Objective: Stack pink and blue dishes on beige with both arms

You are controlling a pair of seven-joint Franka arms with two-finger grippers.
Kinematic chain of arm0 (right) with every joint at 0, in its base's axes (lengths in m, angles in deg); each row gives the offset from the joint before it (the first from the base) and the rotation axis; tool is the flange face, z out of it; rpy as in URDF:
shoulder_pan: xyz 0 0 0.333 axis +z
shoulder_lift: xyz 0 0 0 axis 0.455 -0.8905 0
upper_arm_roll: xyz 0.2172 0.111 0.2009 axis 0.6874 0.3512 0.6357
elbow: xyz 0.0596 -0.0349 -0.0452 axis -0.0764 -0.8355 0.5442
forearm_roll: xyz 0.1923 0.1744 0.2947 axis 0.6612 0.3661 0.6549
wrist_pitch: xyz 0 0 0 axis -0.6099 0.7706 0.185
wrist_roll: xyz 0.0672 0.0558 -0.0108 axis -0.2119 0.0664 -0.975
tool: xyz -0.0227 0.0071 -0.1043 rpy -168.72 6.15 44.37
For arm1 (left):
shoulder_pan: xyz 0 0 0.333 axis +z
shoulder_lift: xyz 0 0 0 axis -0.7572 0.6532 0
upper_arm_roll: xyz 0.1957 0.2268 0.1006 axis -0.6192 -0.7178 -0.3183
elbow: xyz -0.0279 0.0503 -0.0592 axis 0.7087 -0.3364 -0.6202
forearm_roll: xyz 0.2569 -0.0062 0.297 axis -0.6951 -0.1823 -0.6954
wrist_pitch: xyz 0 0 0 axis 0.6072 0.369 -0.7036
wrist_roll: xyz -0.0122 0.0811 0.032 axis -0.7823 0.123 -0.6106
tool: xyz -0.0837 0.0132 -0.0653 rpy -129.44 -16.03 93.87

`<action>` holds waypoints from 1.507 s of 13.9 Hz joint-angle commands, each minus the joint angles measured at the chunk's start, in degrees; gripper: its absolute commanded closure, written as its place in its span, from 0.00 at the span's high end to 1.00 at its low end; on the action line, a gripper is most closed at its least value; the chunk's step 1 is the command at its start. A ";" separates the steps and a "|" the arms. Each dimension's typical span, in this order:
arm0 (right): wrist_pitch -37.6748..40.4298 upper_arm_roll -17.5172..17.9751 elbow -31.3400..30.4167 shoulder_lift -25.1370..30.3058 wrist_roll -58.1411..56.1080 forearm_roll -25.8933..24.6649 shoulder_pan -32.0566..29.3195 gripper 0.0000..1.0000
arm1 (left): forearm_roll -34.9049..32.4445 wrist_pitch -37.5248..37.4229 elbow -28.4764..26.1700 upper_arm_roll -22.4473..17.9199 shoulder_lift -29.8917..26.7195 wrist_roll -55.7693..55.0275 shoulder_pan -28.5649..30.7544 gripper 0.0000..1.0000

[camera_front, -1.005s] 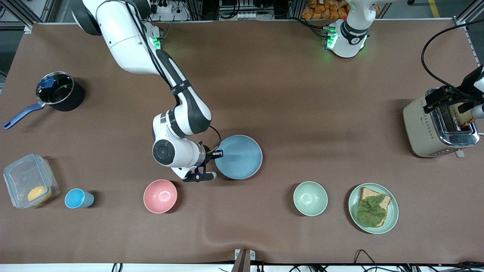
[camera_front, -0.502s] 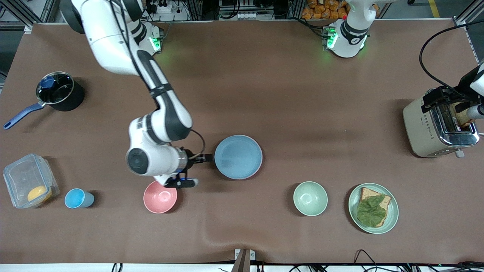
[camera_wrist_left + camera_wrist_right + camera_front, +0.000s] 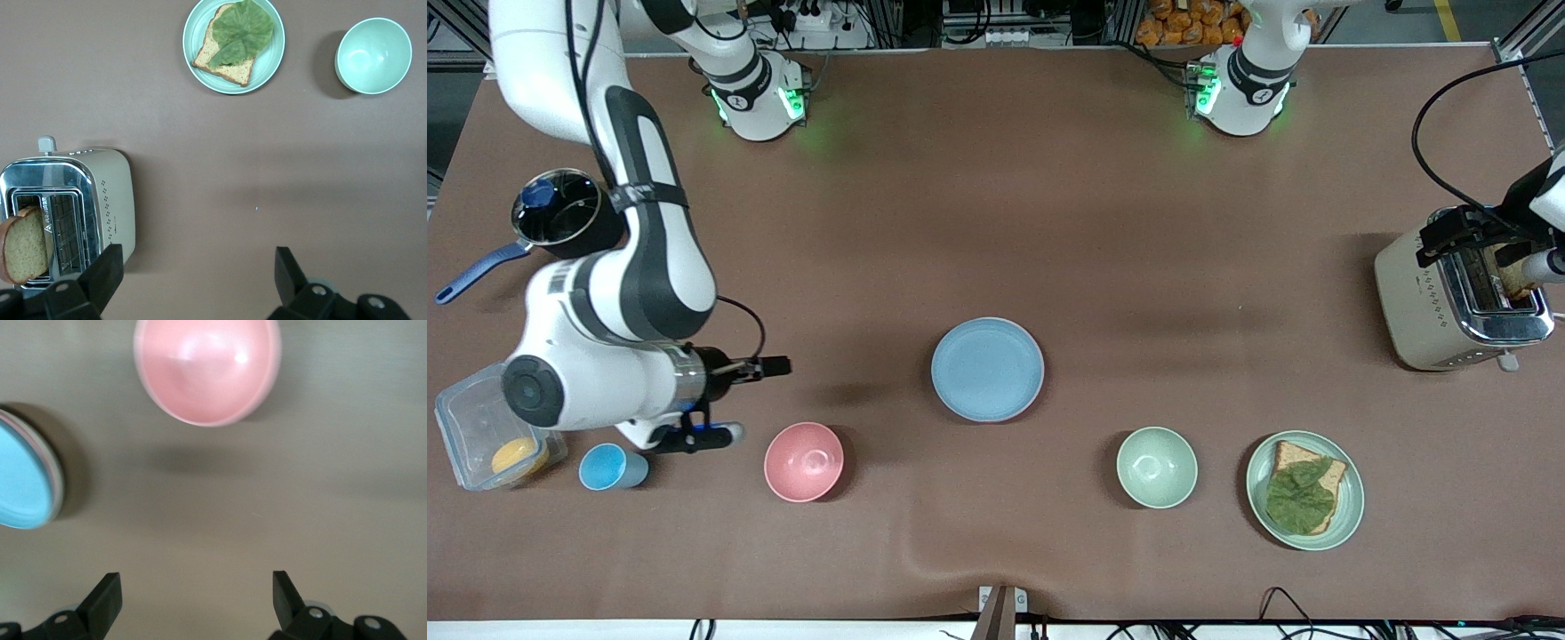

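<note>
- Light blue, flat and round, the matte blue plate (image 3: 987, 369) lies mid-table on top of a stack; the right wrist view shows a thin pink rim and a pale edge beneath the blue plate (image 3: 23, 477), so a pink plate (image 3: 55, 475) sits under it.
- The beige plate at the bottom can hardly be made out.
- The right gripper (image 3: 769, 365) hangs over bare brown tablecloth (image 3: 996, 178) toward the right arm's end, beside the pink bowl (image 3: 804, 461) and well apart from the stack; its black fingers (image 3: 103, 600) stand wide apart and hold nothing.
- The small blue cup (image 3: 609, 467) and a clear plastic box (image 3: 489, 427) sit near the right arm's wrist.
- The left gripper (image 3: 193, 277) is over the cream toaster (image 3: 80, 207) at the left arm's end, its fingers (image 3: 287, 273) spread wide and empty, beside a bread slice (image 3: 25, 245) standing in the slot.
- The pale green plate with bread and leaf (image 3: 1304, 490) and a green bowl (image 3: 1157, 467) lie nearer the front camera than the toaster.
</note>
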 commanded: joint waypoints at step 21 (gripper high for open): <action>5.30 -1.81 -13.60 29.22 -0.16 -12.56 -7.10 1.00 | -0.50 -0.14 5.21 0.49 3.24 1.17 -0.49 1.00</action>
